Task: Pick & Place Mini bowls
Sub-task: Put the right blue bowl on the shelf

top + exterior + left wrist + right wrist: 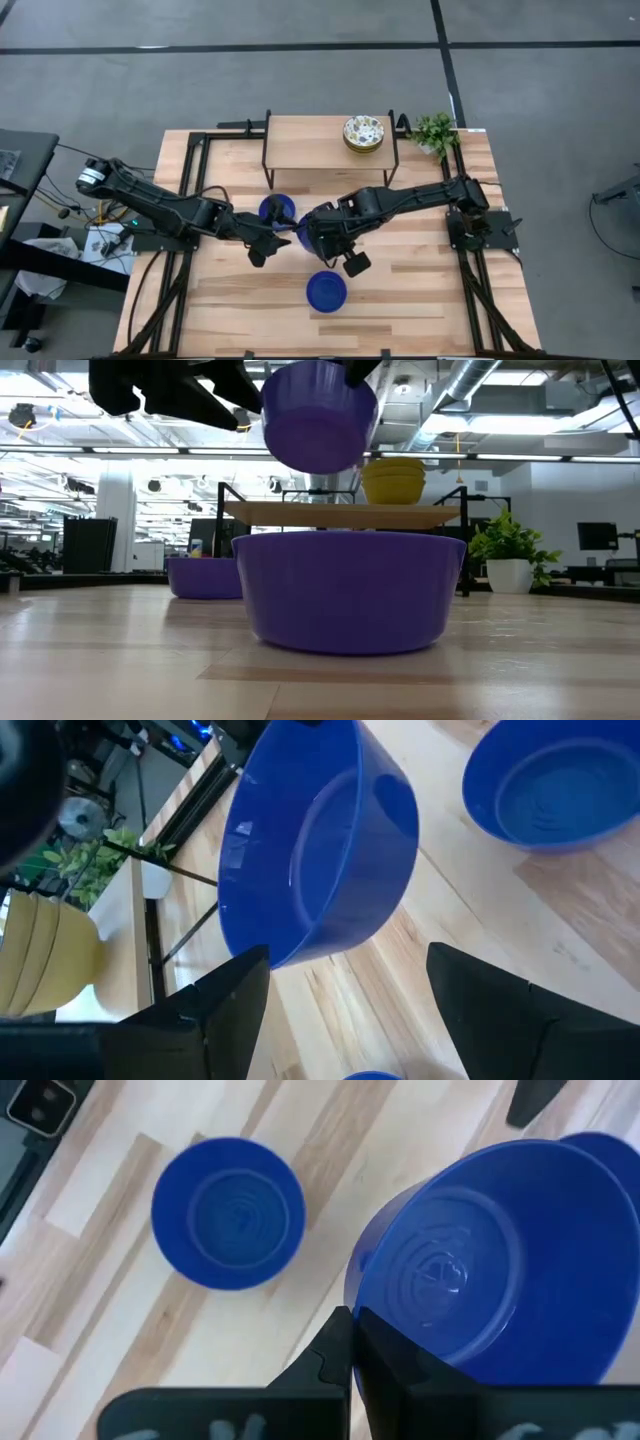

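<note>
Held bowl: a glossy blue bowl [500, 1260], round, with faint rings on its inner floor; it hangs tilted above the table, clear of the wood in the low view [318, 415].
Right gripper: the right gripper [352, 1342] has its fingers pressed together on the near rim of that bowl, one inside the wall and one outside.
Left gripper: the left gripper [345, 990] is spread wide and holds nothing; the same bowl [320, 840] sits just ahead of its fingers [225, 990], with a gap between them and its wall.
Place on table: both arms meet near the table's middle [305, 235], in front of the small wooden shelf [310, 145].
Front bowl: a second blue bowl [326, 290] stands upright on the wooden table [430, 300], nearer the front edge.
Back bowl: a third blue bowl [277, 209] stands close to the shelf's legs, partly covered by the left arm.
Shelf stack: patterned cream bowls [364, 132] are stacked on the shelf; how many cannot be told.
Plant: a small potted plant [435, 132] stands at the shelf's right end.
Hard to see: from above, the held bowl is mostly hidden under the right wrist.
</note>
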